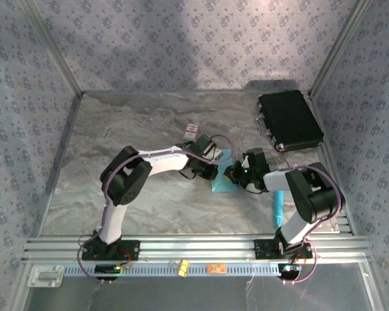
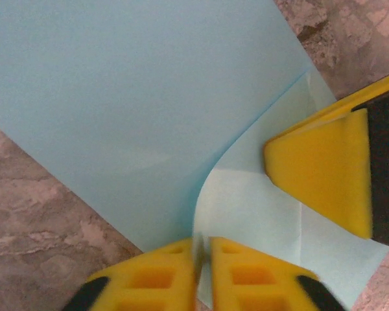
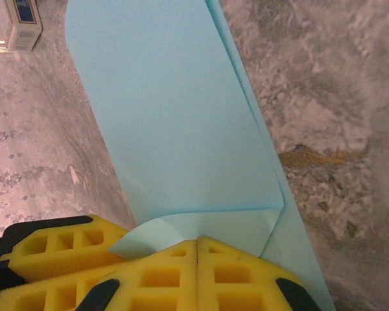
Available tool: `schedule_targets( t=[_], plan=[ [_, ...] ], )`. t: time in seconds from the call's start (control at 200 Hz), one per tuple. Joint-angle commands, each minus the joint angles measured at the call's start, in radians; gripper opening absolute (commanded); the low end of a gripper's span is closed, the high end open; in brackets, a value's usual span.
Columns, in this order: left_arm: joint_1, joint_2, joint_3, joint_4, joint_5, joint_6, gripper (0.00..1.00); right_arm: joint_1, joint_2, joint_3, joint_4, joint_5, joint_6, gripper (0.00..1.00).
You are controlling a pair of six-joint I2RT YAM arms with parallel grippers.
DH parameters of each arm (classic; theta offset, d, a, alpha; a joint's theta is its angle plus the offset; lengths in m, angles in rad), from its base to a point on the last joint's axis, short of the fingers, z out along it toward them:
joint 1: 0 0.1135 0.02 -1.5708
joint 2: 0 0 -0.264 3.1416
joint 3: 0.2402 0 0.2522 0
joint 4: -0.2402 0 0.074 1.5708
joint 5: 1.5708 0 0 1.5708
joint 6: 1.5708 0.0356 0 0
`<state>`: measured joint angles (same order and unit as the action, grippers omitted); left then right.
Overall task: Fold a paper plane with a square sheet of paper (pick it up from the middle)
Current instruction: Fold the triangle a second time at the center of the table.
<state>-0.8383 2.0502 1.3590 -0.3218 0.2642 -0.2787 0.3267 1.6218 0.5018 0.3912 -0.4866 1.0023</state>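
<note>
Square sheet of paper (image 3: pixel 175 116) looks plain; label on box (image 3: pixel 23 24) blurred.

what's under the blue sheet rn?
Marble table shows on both sides of the square sheet of paper. Its folded flap lies over a lower layer of the same sheet. Anything beneath that is covered; can't tell.

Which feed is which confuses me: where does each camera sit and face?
Top external: above and behind the bases, looking down at the marbled table; both arms show, left gripper and right gripper meet at the light-blue sheet of paper.
Left wrist: rides that wrist, looking past its own yellow fingers at the sheet; the right gripper's finger shows at the right.
Right wrist: rides that wrist, looking past its own fingers at the sheet.
Shared: all three see the sheet.
</note>
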Motion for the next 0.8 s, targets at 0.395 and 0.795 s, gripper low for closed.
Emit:
schedule_targets(
  t=[0.395,0.795],
  plan=[
    [0.018,-0.166,0.025,-0.142,0.038,-0.165,0.28,0.033,0.03,-0.031,-0.098,0.085,0.01,0.05],
    [0.02,-0.01,0.069,-0.053,0.411,-0.252,0.02,0.033,0.026,-0.037,-0.097,0.091,0.018,0.05]
  ],
)
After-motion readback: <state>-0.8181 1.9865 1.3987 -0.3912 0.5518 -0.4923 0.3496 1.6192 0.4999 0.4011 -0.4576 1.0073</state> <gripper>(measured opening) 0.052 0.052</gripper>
